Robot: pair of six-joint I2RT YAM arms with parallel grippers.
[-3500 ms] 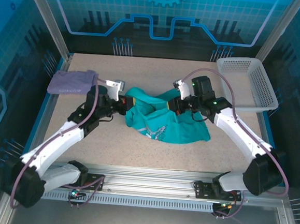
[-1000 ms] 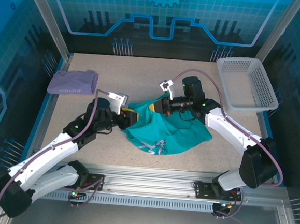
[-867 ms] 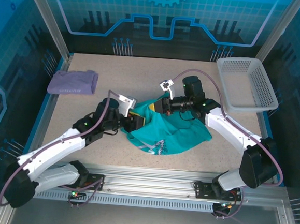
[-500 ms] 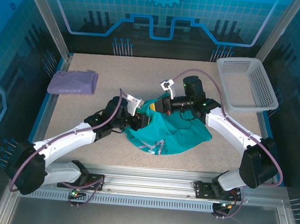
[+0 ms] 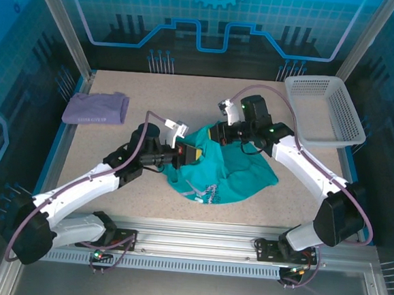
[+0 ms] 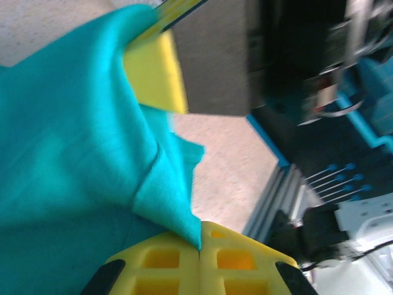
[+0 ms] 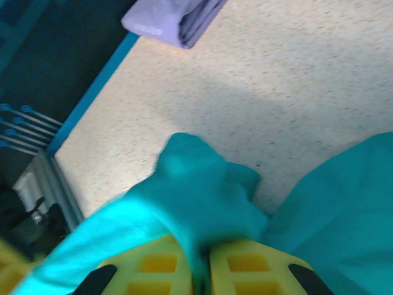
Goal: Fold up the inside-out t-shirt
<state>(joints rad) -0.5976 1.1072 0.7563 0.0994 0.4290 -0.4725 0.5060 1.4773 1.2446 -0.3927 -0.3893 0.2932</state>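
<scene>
The inside-out t-shirt (image 5: 230, 175) is a teal heap in the middle of the table. My left gripper (image 5: 188, 154) is at its left edge. In the left wrist view its yellow jaws (image 6: 201, 249) are closed together, pinching a pointed fold of the t-shirt (image 6: 67, 153). My right gripper (image 5: 217, 132) is at the shirt's far edge, close to the left one. In the right wrist view it (image 7: 206, 270) is shut on a bunched lump of the t-shirt (image 7: 202, 196) that rises between the jaws. One of the right gripper's fingers (image 6: 156, 74) is close in front of the left wrist camera.
A folded lavender garment (image 5: 95, 108) lies at the table's far left, seen also in the right wrist view (image 7: 172, 18). A white mesh basket (image 5: 326, 110) stands at the far right corner. The speckled table (image 5: 187, 99) shows bare behind the shirt.
My left gripper slid right onto the shirt's left edge and closed on a fold. My right gripper turned and shifted slightly left, still gripping cloth.
</scene>
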